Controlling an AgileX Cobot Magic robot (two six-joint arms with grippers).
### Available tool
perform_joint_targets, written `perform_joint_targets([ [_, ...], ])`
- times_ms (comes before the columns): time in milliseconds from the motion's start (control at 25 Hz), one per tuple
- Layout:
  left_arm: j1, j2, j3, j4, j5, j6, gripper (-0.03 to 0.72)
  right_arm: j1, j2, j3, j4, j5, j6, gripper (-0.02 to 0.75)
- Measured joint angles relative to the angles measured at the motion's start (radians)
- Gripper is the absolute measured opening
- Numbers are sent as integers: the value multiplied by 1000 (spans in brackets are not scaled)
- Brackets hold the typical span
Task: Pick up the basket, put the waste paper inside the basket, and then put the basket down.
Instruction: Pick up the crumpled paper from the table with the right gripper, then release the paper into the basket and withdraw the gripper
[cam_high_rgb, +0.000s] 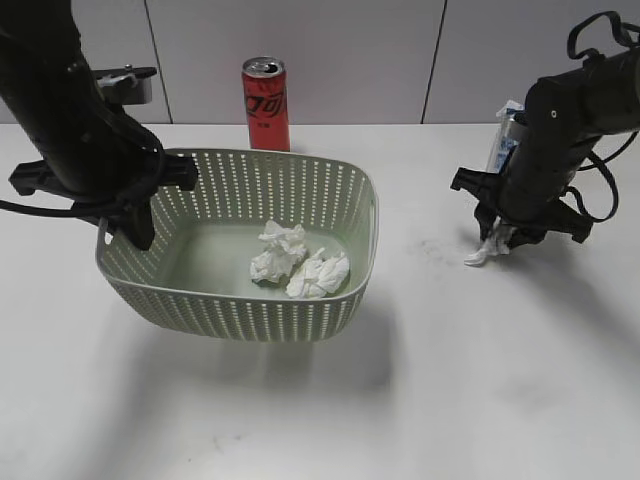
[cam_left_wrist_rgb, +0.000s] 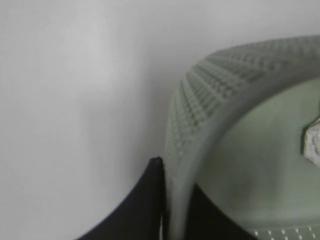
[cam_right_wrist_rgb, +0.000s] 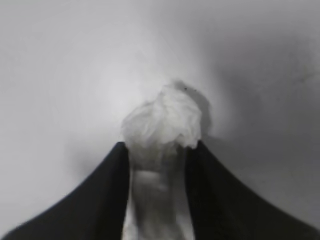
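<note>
The pale green slotted basket (cam_high_rgb: 330, 190) hangs tilted above the table, held by its left rim. My left gripper (cam_high_rgb: 140, 228) is shut on that rim; the left wrist view shows the basket wall (cam_left_wrist_rgb: 200, 100) clamped between the two fingers of the left gripper (cam_left_wrist_rgb: 176, 182). Two white waste paper wads (cam_high_rgb: 278, 250) (cam_high_rgb: 320, 274) lie inside. My right gripper (cam_high_rgb: 497, 238) is closing on a third waste paper wad (cam_high_rgb: 480, 255) at the table surface. In the right wrist view that wad (cam_right_wrist_rgb: 165, 122) sits between the fingers of the right gripper (cam_right_wrist_rgb: 159, 150).
A red drink can (cam_high_rgb: 265, 104) stands at the back behind the basket. A blue-and-white milk carton (cam_high_rgb: 506, 140) stands behind my right arm. The white table (cam_high_rgb: 420, 380) is bordered by a grey panelled wall at the back.
</note>
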Motion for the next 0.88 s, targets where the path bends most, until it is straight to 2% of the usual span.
perform_joint_targets([
  [120,0,0,0,-1,0,0,5,0,0,0,1,34,-6,98],
  [200,0,0,0,-1,1,0,5,0,-5,0,2,44,-20,23],
  [360,0,0,0,-2,4,1,5,0,-71,6,10,55,-99,5],
  [520,0,0,0,-5,7,1,5,7,-242,6,56,-8,-349,5],
  [720,0,0,0,-18,9,1,5,66,-483,6,327,-84,-892,5],
  [880,0,0,0,-31,8,-1,5,202,-605,6,496,-96,-1278,5],
])
